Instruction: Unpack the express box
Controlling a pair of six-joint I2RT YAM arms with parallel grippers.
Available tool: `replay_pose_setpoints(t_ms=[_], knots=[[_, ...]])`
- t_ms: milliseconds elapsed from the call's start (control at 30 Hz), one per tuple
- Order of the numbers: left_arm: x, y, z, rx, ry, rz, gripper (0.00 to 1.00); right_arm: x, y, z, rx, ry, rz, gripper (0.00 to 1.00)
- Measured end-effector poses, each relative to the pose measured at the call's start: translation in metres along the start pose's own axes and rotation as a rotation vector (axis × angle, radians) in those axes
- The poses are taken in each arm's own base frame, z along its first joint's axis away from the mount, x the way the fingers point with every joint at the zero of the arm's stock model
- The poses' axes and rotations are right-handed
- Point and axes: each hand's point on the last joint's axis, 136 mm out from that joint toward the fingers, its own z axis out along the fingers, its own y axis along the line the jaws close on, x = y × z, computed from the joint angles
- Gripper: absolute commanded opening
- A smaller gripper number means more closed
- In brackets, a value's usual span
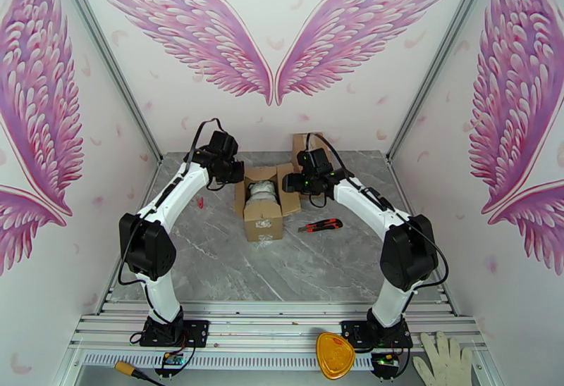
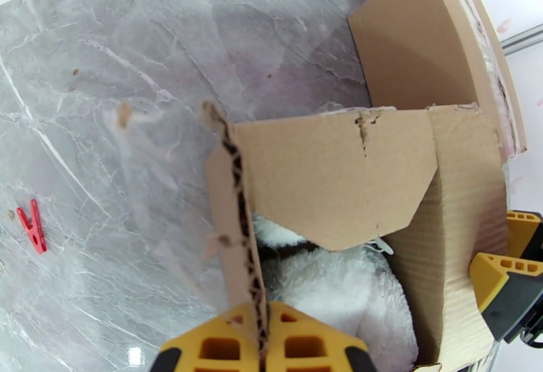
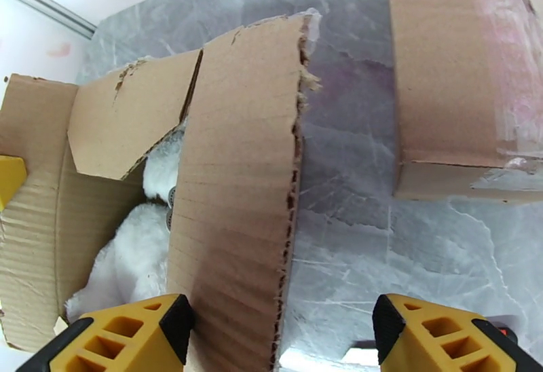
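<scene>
arms: both bent inward, wrists flanking box at frame centre | left tool (image 2: 261,347): pinched on left flap (image 2: 227,231) | right tool (image 3: 282,336): wide apart, straddling right flap (image 3: 237,183), no grip | box (image 1: 263,215): mid-counter (image 1: 317,268), opening up, long axis top-to-bottom of frame | plush (image 2: 326,292) inside

White walls (image 1: 276,0), pink wing murals (image 1: 211,35), grey marble tabletop (image 1: 317,268), bright even light

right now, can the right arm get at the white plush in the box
Probably not straight away. The upright right flap stands between the open right gripper and the white plush, and the far flap leans over part of it. Going over might work.
</scene>
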Motion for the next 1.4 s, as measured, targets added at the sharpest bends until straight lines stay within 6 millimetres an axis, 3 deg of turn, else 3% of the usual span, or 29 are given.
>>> replay_pose_setpoints(t_ms=[167, 300, 367, 467, 567, 700, 867, 1267, 1400], knots=[[-0.001, -0.005, -0.002, 0.019, -0.006, 0.004, 0.0, -0.02, 0.009, -0.015, 0.079, -0.06, -0.123, 0.77], [0.0, -0.009, -0.002, 0.025, -0.006, 0.007, 0.0, -0.054, 0.047, -0.05, 0.109, -0.171, -0.251, 0.71], [0.001, -0.013, -0.004, 0.029, -0.009, 0.014, 0.0, -0.069, 0.071, -0.067, 0.089, -0.232, -0.305, 0.58], [0.001, -0.021, -0.01, 0.04, -0.02, 0.029, 0.0, -0.072, 0.099, -0.08, 0.035, -0.263, -0.338, 0.35], [0.002, -0.03, -0.019, 0.053, -0.036, 0.05, 0.0, -0.071, 0.111, -0.082, -0.018, -0.255, -0.32, 0.21], [0.001, -0.043, -0.03, 0.063, -0.066, 0.083, 0.0, -0.07, 0.122, -0.072, -0.062, -0.229, -0.277, 0.1], [0.0, -0.052, -0.04, 0.069, -0.105, 0.103, 0.0, -0.043, 0.125, -0.039, -0.069, -0.129, -0.226, 0.05], [-0.002, -0.051, -0.046, 0.062, -0.139, 0.099, 0.0, 0.018, 0.098, 0.019, -0.01, 0.001, -0.154, 0.0], [-0.001, -0.051, -0.044, 0.064, -0.141, 0.092, 0.0, 0.023, 0.096, 0.034, -0.017, -0.01, -0.148, 0.0]])
